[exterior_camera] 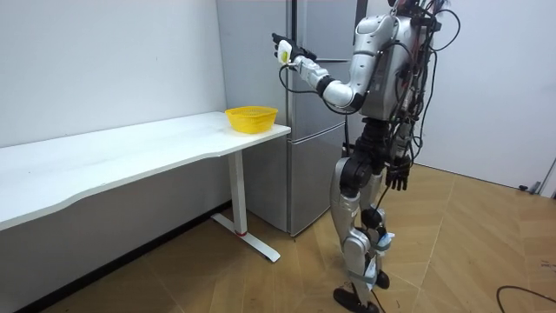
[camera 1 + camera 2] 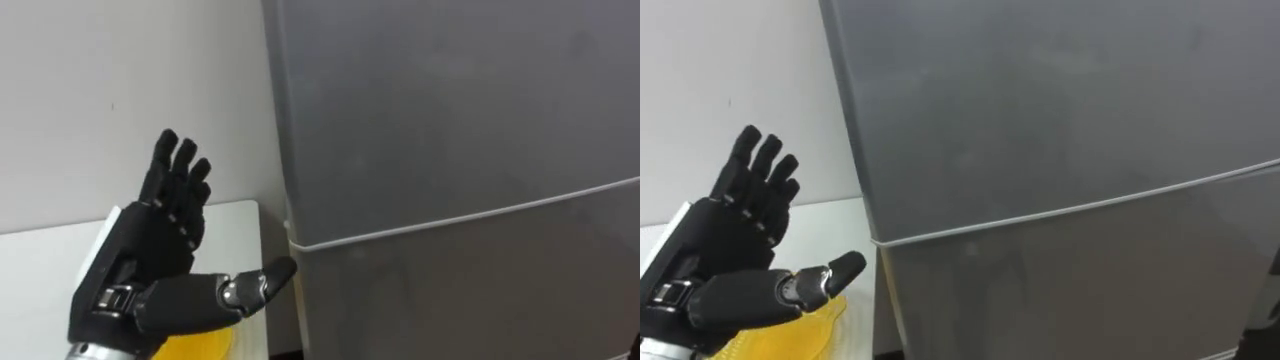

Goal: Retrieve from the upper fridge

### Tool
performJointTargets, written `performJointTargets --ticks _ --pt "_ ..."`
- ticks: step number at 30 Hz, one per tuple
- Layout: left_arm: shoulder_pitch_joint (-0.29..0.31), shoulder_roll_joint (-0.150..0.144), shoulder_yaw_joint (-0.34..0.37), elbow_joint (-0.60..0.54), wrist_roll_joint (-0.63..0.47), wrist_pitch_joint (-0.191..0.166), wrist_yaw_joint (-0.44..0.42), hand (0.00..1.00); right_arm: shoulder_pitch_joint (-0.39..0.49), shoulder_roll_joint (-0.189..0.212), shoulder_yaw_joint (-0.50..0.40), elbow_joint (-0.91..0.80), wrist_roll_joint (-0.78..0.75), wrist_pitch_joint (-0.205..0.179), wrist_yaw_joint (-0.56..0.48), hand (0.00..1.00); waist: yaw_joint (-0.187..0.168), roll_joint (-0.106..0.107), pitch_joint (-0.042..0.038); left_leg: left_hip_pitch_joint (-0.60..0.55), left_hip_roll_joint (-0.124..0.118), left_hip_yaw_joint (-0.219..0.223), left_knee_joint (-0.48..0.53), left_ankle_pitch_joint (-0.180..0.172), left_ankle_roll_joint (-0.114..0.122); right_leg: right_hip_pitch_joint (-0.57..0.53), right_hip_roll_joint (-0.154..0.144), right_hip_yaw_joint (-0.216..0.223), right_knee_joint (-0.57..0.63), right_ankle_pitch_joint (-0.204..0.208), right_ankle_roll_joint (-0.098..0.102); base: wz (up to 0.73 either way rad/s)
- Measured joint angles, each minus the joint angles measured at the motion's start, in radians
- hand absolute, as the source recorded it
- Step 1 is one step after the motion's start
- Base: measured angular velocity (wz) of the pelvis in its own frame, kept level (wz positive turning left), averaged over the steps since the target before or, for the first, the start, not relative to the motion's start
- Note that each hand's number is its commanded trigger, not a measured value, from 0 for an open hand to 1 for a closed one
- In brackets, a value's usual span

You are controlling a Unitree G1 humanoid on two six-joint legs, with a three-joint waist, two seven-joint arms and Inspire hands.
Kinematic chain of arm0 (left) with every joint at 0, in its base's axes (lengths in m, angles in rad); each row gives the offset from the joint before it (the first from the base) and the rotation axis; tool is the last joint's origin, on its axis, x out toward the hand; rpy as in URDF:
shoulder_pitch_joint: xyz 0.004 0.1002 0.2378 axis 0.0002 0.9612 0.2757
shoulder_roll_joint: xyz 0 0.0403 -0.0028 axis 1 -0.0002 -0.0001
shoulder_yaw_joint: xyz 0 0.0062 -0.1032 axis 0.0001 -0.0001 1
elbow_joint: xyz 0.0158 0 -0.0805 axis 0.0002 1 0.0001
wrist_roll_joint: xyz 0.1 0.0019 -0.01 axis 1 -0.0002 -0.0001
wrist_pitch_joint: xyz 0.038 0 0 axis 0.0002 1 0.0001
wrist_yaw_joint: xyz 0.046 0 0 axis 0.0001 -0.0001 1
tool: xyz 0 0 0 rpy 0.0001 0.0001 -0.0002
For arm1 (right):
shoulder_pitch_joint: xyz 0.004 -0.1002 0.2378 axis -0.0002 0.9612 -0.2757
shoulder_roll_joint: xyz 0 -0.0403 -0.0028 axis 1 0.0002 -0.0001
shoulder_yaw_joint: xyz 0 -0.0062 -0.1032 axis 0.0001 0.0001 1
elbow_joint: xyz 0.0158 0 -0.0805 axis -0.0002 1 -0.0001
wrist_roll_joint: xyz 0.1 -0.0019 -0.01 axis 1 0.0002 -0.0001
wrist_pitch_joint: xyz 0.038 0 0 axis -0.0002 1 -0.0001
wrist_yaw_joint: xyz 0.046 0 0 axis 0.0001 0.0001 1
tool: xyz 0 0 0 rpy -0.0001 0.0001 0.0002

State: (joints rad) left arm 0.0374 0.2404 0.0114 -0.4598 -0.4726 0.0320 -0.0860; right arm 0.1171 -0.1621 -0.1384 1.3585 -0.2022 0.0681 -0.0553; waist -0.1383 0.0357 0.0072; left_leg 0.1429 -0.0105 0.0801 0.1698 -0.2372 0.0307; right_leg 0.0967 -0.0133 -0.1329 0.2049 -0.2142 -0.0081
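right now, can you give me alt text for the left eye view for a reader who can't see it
The robot's left hand, open with fingers straight, is raised beside a closed grey fridge, thumb pointing toward its left edge near the seam between the doors. Below the hand are a yellow bowl and a white table against a pale wall.

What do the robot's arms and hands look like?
The left hand is black, with silvery metal on its thumb and a white plate at its back; the right hand is black too. The left arm is silver-grey with a dark elbow.

Grey fridge (image 2: 450,130); black left robot hand (image 2: 155,245); yellow bowl (image 1: 251,119); white table (image 1: 130,143).
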Motion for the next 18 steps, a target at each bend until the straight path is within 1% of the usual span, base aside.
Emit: performJointTargets --ticks 4,8,12,15,18 --pt "0.000 0.000 -0.023 0.000 -0.010 0.014 -0.043 0.00 -0.012 -0.002 0.022 0.003 0.000 0.018 0.000 0.00 0.000 0.000 0.0001 -0.006 0.004 -0.001 0.000 0.000 0.000 0.000 0.001 0.000 0.000 0.000 -0.001 0.00" --pt "-0.001 0.000 -0.045 0.000 -0.043 0.026 -0.086 0.00 -0.021 -0.009 0.037 0.002 0.000 0.017 0.004 0.00 -0.003 -0.006 0.0030 -0.008 0.005 -0.001 -0.001 0.000 0.000 -0.001 0.001 0.000 0.000 0.001 -0.001 0.00" --pt "-0.004 0.000 -0.055 0.000 -0.047 0.031 -0.112 0.00 -0.030 -0.010 0.038 0.002 0.001 0.016 0.007 0.00 -0.005 -0.013 0.0067 -0.008 0.005 0.002 0.000 0.000 0.000 -0.002 0.001 0.000 -0.001 0.001 -0.001 0.00" --pt "-0.024 -0.001 -0.072 0.000 -0.047 0.031 -0.120 0.00 -0.029 -0.011 0.047 0.000 0.002 0.013 0.010 0.00 -0.006 -0.021 0.0084 -0.008 0.006 0.002 -0.001 0.000 0.000 0.000 0.001 -0.005 -0.001 0.001 -0.001 0.03" --pt "-0.039 -0.001 -0.100 0.000 -0.047 0.031 -0.127 0.00 -0.031 -0.012 0.077 0.000 0.003 0.009 0.010 0.00 -0.006 -0.024 0.0062 -0.008 0.006 0.002 -0.001 0.000 0.000 0.000 0.001 -0.004 -0.001 0.001 -0.001 0.00"
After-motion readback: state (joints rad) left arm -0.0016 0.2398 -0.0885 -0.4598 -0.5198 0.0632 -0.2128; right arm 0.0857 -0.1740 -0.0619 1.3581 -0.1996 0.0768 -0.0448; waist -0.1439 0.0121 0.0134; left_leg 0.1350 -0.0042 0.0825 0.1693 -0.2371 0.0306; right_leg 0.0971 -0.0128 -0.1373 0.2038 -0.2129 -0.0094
